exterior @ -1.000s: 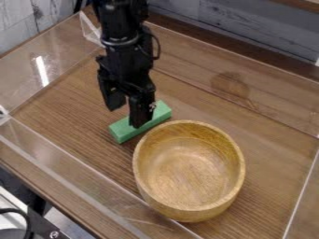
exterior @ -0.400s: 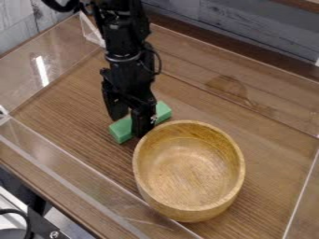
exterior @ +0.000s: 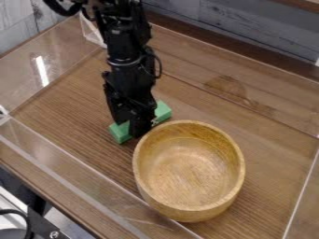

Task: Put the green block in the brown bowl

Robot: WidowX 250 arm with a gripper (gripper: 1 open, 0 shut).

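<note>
The gripper [exterior: 132, 119] stands straight down over the green block [exterior: 140, 121] lying mid-desk just beside the brown bowl [exterior: 189, 170], jaws straddling it for a lift, whether clenched I cannot tell.

bright green block [exterior: 121, 130], lt-brown grained wood bowl [exterior: 189, 170], blk gripper [exterior: 132, 119], dk wood-grain table [exterior: 249, 103]

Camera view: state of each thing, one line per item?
green block: flat on the table, beside the bowl, between the gripper's fingers.
brown bowl: upright, empty.
gripper: pointing straight down, lowered over the block; grip cannot be told.
</note>
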